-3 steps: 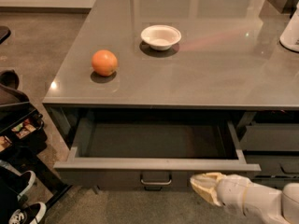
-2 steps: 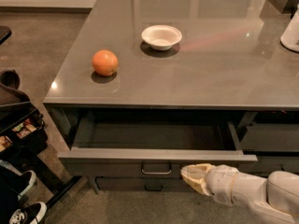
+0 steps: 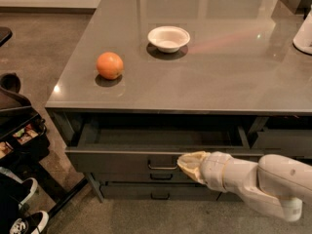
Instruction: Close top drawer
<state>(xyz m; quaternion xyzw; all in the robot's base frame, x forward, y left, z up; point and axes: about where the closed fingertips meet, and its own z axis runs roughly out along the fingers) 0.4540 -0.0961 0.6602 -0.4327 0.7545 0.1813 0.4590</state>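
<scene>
The top drawer (image 3: 122, 159) is a wide dark-grey drawer under the counter, pulled out partway so a strip of its dark inside shows. Its small metal loop handle (image 3: 163, 164) sits at the middle of the front. My gripper (image 3: 187, 162) comes in from the lower right on a cream arm. Its tip rests against the drawer front just right of the handle. Two lower drawer fronts (image 3: 156, 190) with like handles sit beneath.
On the grey counter (image 3: 234, 77) lie an orange (image 3: 109, 65) and a white bowl (image 3: 168, 38). A white appliance (image 3: 304, 33) stands at the right edge. Neighbouring dark drawer fronts (image 3: 280, 141) are to the right. A dark cart (image 3: 19, 130) and shoes (image 3: 22, 218) are at the left.
My gripper has moved left and inward against the drawer front. The top drawer has slid inward, so less of its inside shows than before.
</scene>
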